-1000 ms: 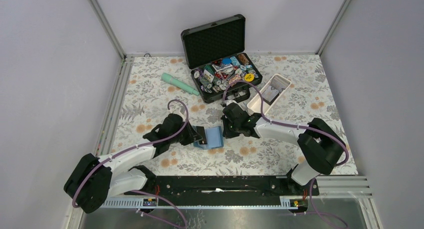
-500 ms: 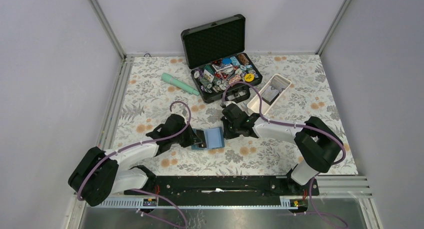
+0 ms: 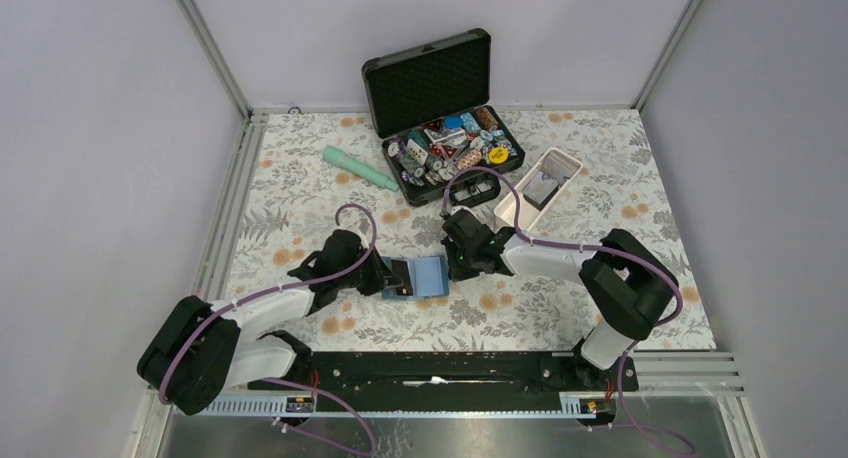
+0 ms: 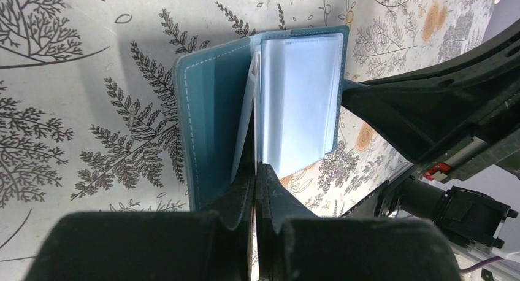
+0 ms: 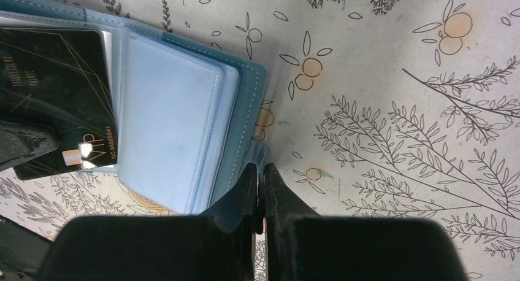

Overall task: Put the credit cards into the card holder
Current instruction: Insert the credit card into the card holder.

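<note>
The teal card holder [image 3: 430, 275] lies open on the floral cloth, its clear sleeves fanned out [image 5: 172, 127]. My left gripper [image 3: 397, 278] is shut on a black credit card [image 5: 55, 91] with gold lines. The card's far end sits among the sleeves. In the left wrist view the card shows edge-on [image 4: 256, 109] between the holder's [image 4: 208, 127] leaves, straight ahead of the left gripper [image 4: 256, 170]. My right gripper [image 3: 456, 263] is shut on the holder's right edge, at its small teal tab [image 5: 257, 149], next to the right gripper's tips [image 5: 263, 170].
An open black foam-lined case [image 3: 430, 78] full of poker chips [image 3: 455, 148] stands at the back. A long white tray [image 3: 508, 216] with something grey in it lies right of the case. A mint-green cylinder [image 3: 360, 168] lies at the back left.
Both arms have shifted slightly, the right elbow drifting left. The card holder and the black card stay in about the same place, and both grips are unchanged.
</note>
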Robot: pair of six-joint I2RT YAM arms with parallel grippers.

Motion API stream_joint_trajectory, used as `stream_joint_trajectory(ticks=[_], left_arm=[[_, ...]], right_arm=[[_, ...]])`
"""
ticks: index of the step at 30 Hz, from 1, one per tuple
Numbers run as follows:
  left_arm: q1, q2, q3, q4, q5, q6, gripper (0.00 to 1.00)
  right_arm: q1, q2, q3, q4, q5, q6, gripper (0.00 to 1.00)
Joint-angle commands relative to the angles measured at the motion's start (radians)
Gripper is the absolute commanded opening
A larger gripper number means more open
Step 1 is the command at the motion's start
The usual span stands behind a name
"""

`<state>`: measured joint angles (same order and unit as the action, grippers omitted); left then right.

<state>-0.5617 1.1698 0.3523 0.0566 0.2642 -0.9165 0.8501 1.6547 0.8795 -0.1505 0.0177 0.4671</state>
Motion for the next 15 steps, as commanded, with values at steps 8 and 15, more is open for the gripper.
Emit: stream_joint_trajectory(ticks=[8,15], left_arm=[[0.072,-0.020,-0.051,0.135,0.134,-0.029,0.00],[0.074,-0.101,-0.039,0.042,0.071,-0.028,0.00]], right_arm=[[0.007,0.019,0.035,-0.038,0.008,-0.013,0.00],[0.007,0.030,0.040,-0.047,0.013,-0.015,0.00]])
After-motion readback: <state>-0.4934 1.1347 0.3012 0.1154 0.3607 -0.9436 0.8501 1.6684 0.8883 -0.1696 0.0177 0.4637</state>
